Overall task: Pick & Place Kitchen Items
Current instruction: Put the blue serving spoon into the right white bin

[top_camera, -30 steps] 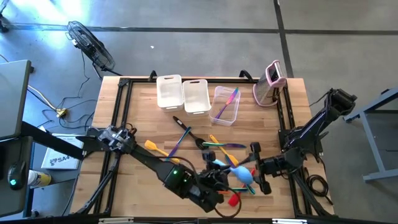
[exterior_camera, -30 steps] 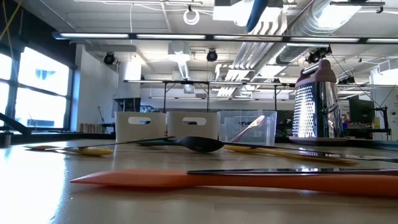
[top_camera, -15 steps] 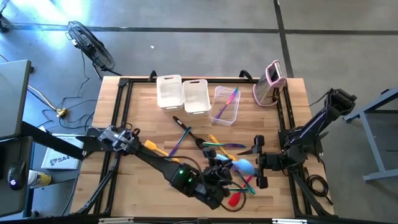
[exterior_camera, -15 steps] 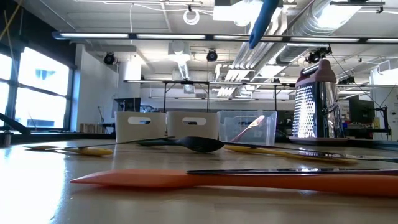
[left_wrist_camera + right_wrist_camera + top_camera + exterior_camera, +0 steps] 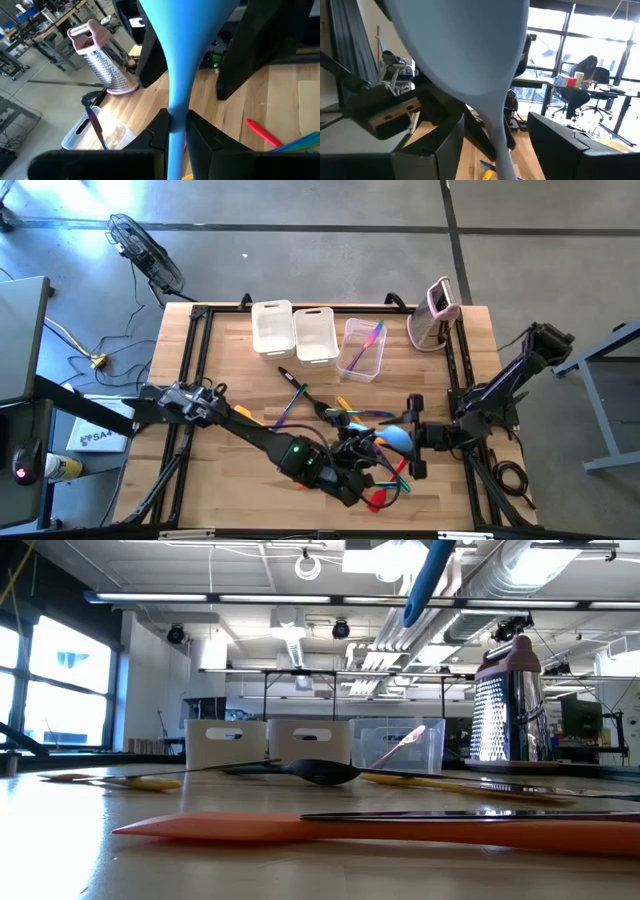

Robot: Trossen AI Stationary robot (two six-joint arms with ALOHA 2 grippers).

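Note:
My left gripper is near the table's front middle, shut on a light blue spoon that is lifted above the table. Its handle also shows at the top of the low view. My right gripper is open. Its two fingers stand on either side of the spoon's bowl without touching it. Other utensils lie flat on the table below: a red one, teal and orange ones, a yellow one, a purple one and a black spoon. My left gripper pinches the spoon's handle between its two fingers, just below where it widens into the bowl. The fingers lie across the handle. The spoon is lifted clear of the table, its bowl toward my right gripper.
Two white tubs and a clear tub holding a purple-and-pink utensil stand at the far middle. A pink-and-white grater stands upright at the far right. There is free wood at the left.
My left gripper has lifted the blue spoon and carried it a little toward the far edge, between my right gripper's fingers. My right gripper has moved slightly toward the far edge, staying open.

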